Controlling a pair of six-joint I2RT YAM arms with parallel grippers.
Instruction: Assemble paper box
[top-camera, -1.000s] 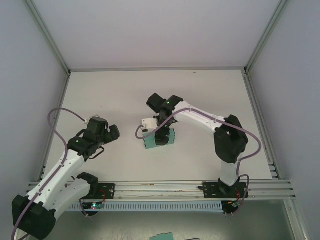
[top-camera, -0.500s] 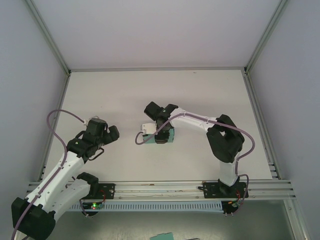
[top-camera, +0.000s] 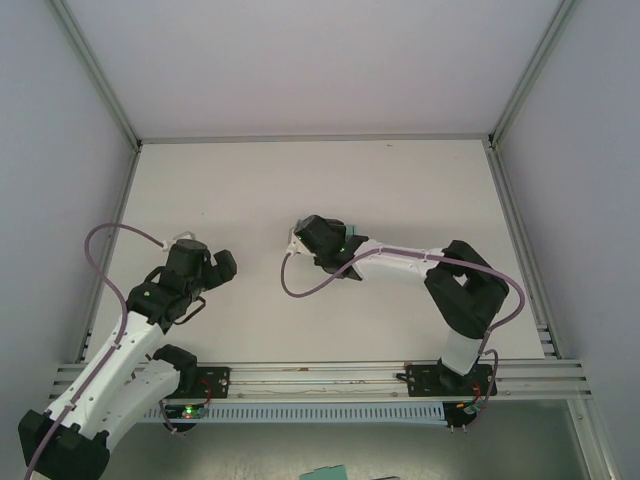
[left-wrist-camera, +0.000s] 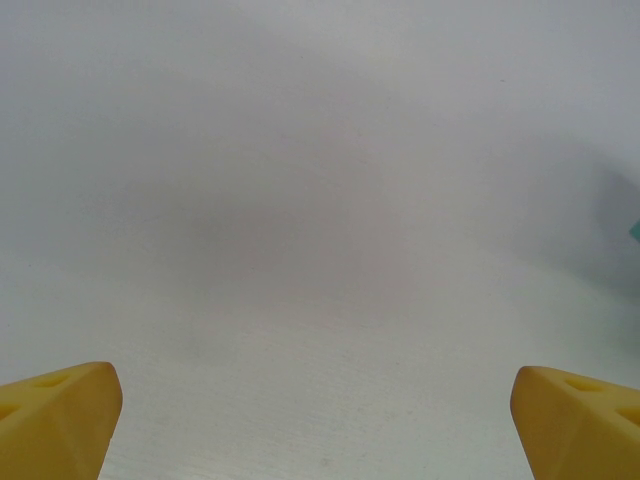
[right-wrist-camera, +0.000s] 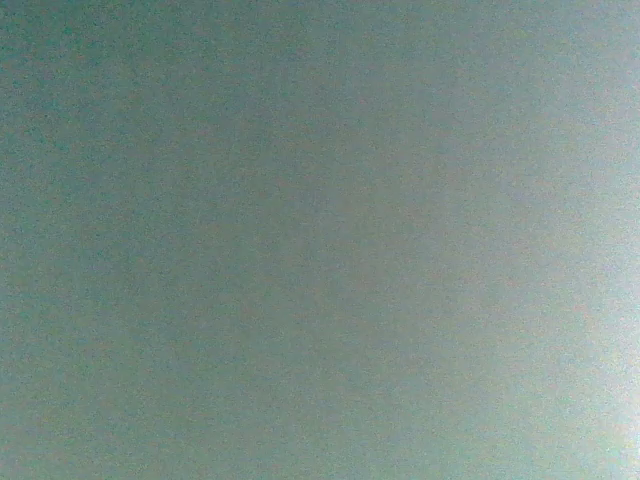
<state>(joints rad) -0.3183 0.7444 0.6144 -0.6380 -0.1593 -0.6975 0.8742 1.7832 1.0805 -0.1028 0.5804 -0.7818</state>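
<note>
1. On the left side of the white table (top-camera: 300, 180), the left gripper (top-camera: 208, 262) hangs above the bare surface, well apart from the box; its arm rises from the near left corner.
2. From the left wrist camera, its two yellow fingertips (left-wrist-camera: 60, 415) stand far from each other at the lower corners, with nothing between them; these fingers are released.
3. Near the middle of the table, the right gripper (top-camera: 312, 240) is low over the surface; its white arm lies stretched toward the left.
4. Very close to the right wrist camera is the paper box (right-wrist-camera: 320, 240), seen as a blurred teal-green surface; from above it sits under the right wrist and is almost fully covered by it.
5. Whether the right fingers are clenched on the box or only stand around it, I cannot tell; from above they are hidden, and the wrist camera is too blurred.
</note>
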